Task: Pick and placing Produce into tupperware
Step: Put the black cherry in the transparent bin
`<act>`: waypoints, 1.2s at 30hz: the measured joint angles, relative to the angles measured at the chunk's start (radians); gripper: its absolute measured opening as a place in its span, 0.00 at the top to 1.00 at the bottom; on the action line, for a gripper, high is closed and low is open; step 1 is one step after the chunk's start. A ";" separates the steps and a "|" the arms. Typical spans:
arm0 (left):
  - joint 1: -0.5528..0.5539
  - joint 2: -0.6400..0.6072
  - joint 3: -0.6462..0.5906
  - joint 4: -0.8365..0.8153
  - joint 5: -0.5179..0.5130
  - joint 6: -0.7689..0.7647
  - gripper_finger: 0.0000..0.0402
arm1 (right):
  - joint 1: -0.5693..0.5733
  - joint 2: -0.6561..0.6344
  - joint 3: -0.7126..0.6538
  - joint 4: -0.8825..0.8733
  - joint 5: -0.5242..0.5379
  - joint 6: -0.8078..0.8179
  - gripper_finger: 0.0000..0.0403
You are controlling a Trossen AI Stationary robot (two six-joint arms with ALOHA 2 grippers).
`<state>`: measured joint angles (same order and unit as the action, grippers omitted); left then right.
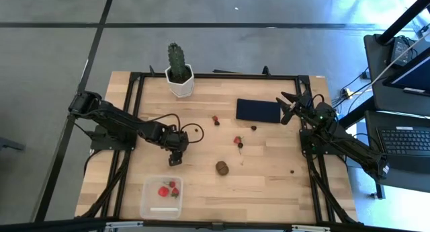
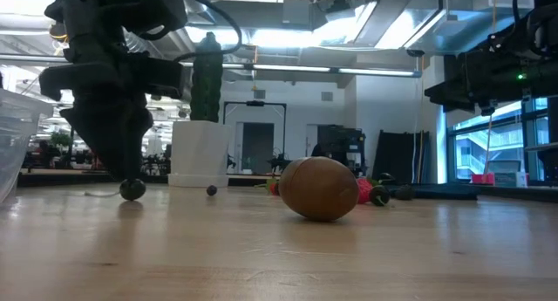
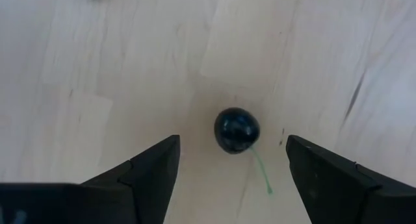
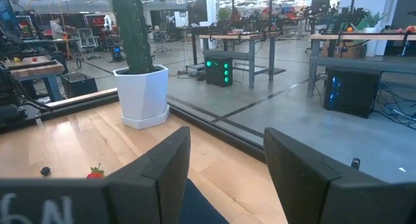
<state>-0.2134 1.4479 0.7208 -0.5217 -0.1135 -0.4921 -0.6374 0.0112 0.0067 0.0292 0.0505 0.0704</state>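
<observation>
My left gripper (image 1: 176, 158) is open and points down at the table above a small dark round berry (image 3: 236, 129); its fingers stand on either side of the berry without touching it. In the low view the berry (image 2: 132, 189) sits on the table under that gripper (image 2: 131, 172). The clear tupperware (image 1: 161, 196) stands near the table's near edge and holds three red strawberries (image 1: 169, 189). The brown kiwi (image 1: 222, 167) lies on the table to the tupperware's right. My right gripper (image 1: 289, 104) is open and waits raised by the far right corner.
Loose strawberries (image 1: 237, 140) (image 1: 216, 120) and dark berries (image 1: 254, 128) (image 1: 292, 171) lie mid-table. A flat navy rectangle (image 1: 258, 111) lies near the right gripper. A green cactus in a white pot (image 1: 179, 74) stands at the far edge. Bare wood lies between kiwi and tupperware.
</observation>
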 joint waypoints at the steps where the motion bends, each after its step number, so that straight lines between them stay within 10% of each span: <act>1: 0.000 0.000 0.000 0.000 0.000 -0.004 0.32 | 0.000 0.000 0.000 0.000 0.000 0.000 0.51; 36: 0.002 0.095 0.002 0.011 -0.003 -0.056 0.39 | 0.000 0.000 0.000 0.000 0.000 0.000 0.51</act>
<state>-0.2119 1.5433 0.7227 -0.5105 -0.1162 -0.5480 -0.6376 0.0110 0.0067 0.0292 0.0505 0.0702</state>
